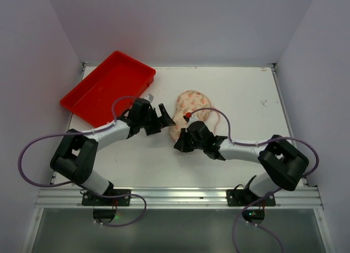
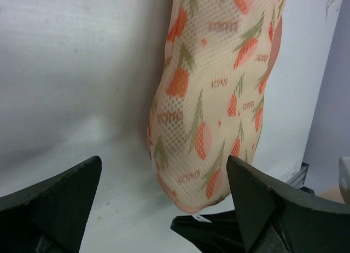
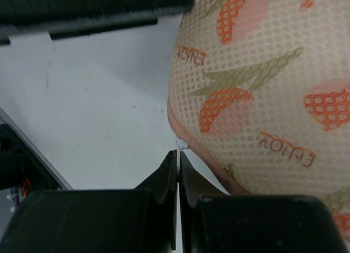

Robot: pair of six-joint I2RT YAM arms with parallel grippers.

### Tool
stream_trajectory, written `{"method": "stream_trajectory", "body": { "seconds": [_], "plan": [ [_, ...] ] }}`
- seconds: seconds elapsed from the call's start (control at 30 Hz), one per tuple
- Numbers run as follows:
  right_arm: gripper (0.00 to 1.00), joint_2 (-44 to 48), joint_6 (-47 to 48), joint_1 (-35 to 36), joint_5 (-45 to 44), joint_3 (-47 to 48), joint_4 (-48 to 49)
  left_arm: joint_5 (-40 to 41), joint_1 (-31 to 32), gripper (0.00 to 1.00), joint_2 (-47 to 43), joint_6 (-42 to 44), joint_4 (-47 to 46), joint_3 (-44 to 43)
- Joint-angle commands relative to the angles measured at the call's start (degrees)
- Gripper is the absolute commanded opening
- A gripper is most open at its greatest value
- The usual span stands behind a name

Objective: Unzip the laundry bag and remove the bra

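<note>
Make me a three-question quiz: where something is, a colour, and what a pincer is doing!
1. Where is the red plastic tray on the white table? A) back left B) front right C) under the bag
2. What colour are the prints on the cream mesh laundry bag? A) blue B) orange-red C) purple
3. How is the left pincer? A) open B) shut C) holding the tray
Answers: 1 A, it lies at the far left corner; 2 B, orange-red shapes cover the mesh; 3 A, its fingers stand wide apart.
</note>
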State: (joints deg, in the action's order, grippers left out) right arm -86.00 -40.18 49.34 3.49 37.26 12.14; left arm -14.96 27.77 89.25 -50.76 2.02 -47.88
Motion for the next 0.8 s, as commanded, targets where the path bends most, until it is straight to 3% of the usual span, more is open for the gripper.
{"method": "stream_trajectory", "body": {
  "seconds": [0.0, 0.1, 0.2, 0.23, 0.3, 0.33, 0.43, 0.6, 0.7, 0.77],
  "plan": [
    [0.00, -1.8, -2.0, 0.4, 2.4, 1.9, 8.2, -0.5, 2.5, 0.96, -1.9, -7.8, -6.8, 4.6],
    [0.00, -2.4, -2.1, 0.4, 2.8, 1.5, 9.7, -0.3, 4.7, 0.89, -0.7, -9.5, -8.7, 5.1],
    [0.00, -2.2, -2.2, 0.5, 2.9, 1.1, 10.4, 0.9, 6.9, 0.75, 1.5, -11.1, -9.2, 4.5],
    [0.00, -1.9, -2.1, 0.5, 2.8, 0.7, 10.2, 1.2, 6.9, 0.59, 2.0, -11.8, -9.6, 4.4],
    [0.00, -0.8, -1.9, 0.5, 2.8, 0.2, 9.7, 1.8, 7.0, 0.40, 2.2, -12.1, -9.9, 4.5],
    [0.00, -0.1, -1.8, 0.5, 2.4, -0.2, 8.7, 2.0, 7.0, 0.20, 2.2, -12.1, -9.5, 4.5],
    [0.00, 2.9, -1.9, 0.4, 0.7, -3.3, 7.3, 2.7, 6.2, 0.00, 1.3, -10.2, -7.8, 3.8],
    [0.00, 11.1, -3.0, -1.0, -2.7, -10.4, -0.4, -0.4, -0.2, 0.00, -0.7, -3.4, -2.7, 4.2],
    [0.00, 25.4, -2.7, -5.6, -5.9, -14.3, -11.9, -0.9, -2.8, 0.00, -1.3, 7.9, 7.2, 0.6],
    [0.00, 29.0, -1.6, -6.6, -6.4, -14.3, -15.7, -1.3, -3.7, 0.00, -0.8, 12.4, 10.4, -0.3]
  ]
}}
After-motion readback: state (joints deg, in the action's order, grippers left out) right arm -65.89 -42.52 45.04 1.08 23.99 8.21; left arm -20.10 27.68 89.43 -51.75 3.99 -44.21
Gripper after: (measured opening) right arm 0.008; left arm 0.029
